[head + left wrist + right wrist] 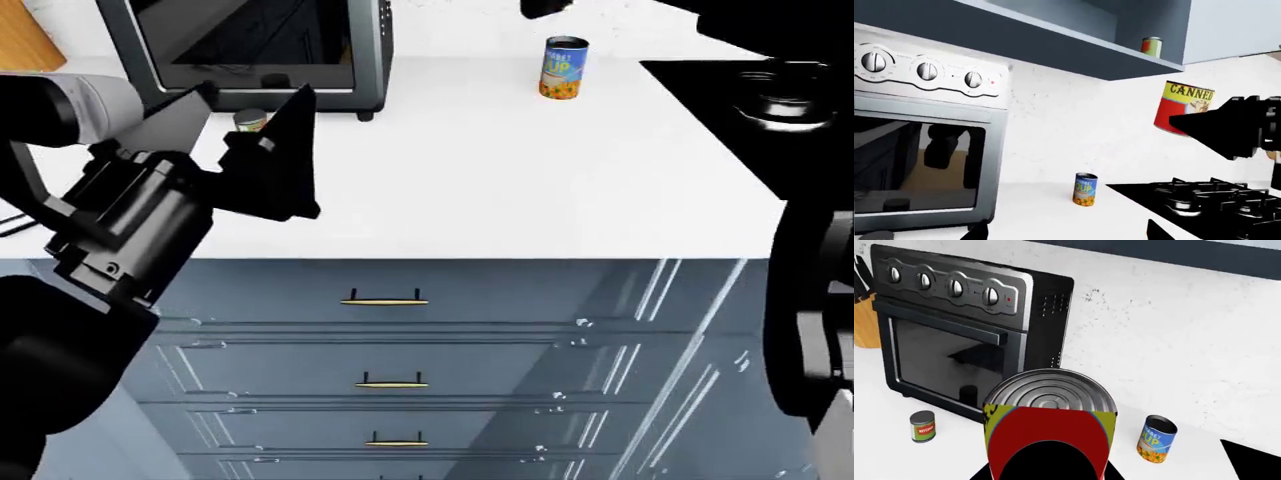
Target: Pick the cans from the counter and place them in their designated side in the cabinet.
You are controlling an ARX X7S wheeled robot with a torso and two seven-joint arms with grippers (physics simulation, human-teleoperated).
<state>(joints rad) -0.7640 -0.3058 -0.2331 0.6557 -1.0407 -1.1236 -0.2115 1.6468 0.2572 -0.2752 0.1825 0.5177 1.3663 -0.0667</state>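
Red can [1049, 440] gripped in right claw [1201, 125], left claw [260, 150] open, toaster oven [967, 330] nearby

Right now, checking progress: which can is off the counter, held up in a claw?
The red-and-yellow can, gripped by the right claw and raised toward the cabinet. The blue-and-yellow can and the small green can stand on the counter.

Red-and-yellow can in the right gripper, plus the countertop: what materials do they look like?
Red-and-yellow can: looks like metal, going by the silvery lid with concentric ridges; the glossy label could be paper or print. Counter: smooth, plain white and matte, with no grain or veining, so possibly laminate or solid surface; the render leaves that open.
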